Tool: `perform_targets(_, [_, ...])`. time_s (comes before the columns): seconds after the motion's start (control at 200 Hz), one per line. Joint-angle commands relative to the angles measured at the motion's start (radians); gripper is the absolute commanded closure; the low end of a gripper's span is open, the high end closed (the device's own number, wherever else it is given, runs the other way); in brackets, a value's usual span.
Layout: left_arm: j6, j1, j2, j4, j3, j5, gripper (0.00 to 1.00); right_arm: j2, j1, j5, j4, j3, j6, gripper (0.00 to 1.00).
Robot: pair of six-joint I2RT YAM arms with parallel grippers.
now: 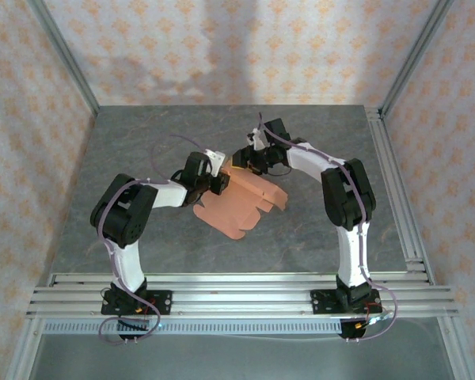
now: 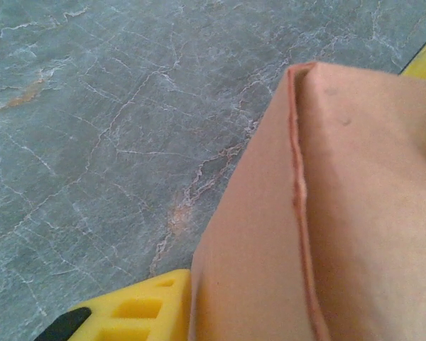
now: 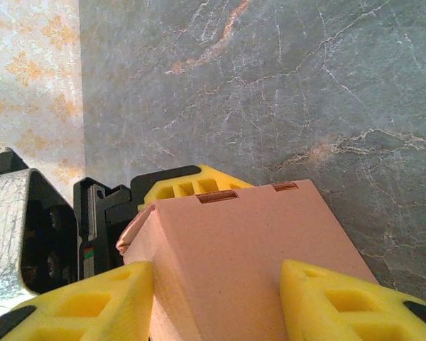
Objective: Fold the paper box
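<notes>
Paper box (image 1: 241, 202) in the middle of the desk (image 1: 142, 158), half raised! Right claw (image 3: 213, 305) clamps its folded end, likely steadying the shape. Left claw (image 2: 287, 188) pinches the neighbouring wall, apparently pressing that crease; loose flaps (image 1: 257, 207) lie flat on the desk.

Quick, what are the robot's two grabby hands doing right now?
Left gripper: closed on the thin salmon-orange card paper box.
Right gripper: closed on the same paper box, a yellow finger on each side.
</notes>
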Motion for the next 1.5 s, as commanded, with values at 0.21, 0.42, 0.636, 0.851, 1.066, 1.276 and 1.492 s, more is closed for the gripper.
perform_targets(0.21, [-0.018,-0.005,0.062,0.057,-0.003,0.003,0.76,0.007,-0.001,0.114,-0.159,0.013,-0.076,0.53])
perform_targets(0.42, [-0.030,-0.003,0.068,0.072,-0.006,0.011,0.77,0.011,0.010,0.214,-0.277,0.053,-0.147,0.53])
perform_targets(0.636, [-0.046,-0.003,0.076,0.068,0.012,0.027,0.77,0.024,0.018,0.236,-0.297,0.064,-0.156,0.53])
perform_targets(0.851, [-0.055,0.007,0.060,0.081,-0.007,0.024,0.76,0.030,0.040,0.297,-0.361,0.086,-0.202,0.53])
perform_targets(1.066, [-0.074,0.017,0.026,0.102,-0.022,0.063,0.68,0.044,0.052,0.341,-0.392,0.110,-0.215,0.52])
perform_targets(1.276, [-0.053,0.023,-0.013,0.080,-0.043,0.032,0.70,0.054,0.059,0.334,-0.396,0.122,-0.218,0.52])
perform_targets(1.492, [-0.091,0.024,0.035,0.079,-0.001,0.042,0.73,0.046,0.059,0.302,-0.380,0.120,-0.212,0.52])
